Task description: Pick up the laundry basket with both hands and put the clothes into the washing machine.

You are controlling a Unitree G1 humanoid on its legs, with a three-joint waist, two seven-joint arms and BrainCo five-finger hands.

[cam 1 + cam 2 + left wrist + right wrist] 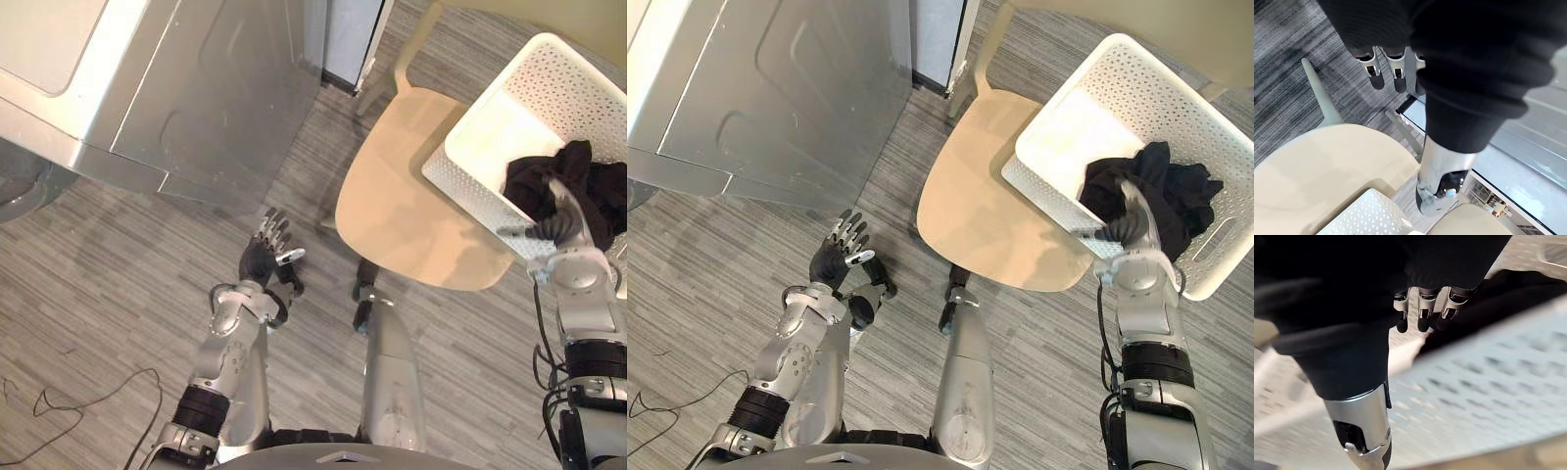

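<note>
we stretch our right hand (1125, 227) over the near rim of the basket (1161, 93) on the chair (970, 206) at far right, fingers loosely straight above the dark clothes (1176, 196) inside. our left hand (838, 253) hovers over the floor, fingers spread.

Bright, even light w/ soft shadows on floor (98, 313), mild sheen on washer (196, 98).

No text, number or sign can be read anywhere. The washing machine (196, 88) shows plain grey panels, and the white laundry basket (1176, 108) and the wooden chair seat (970, 206) carry no legible marking.
</note>
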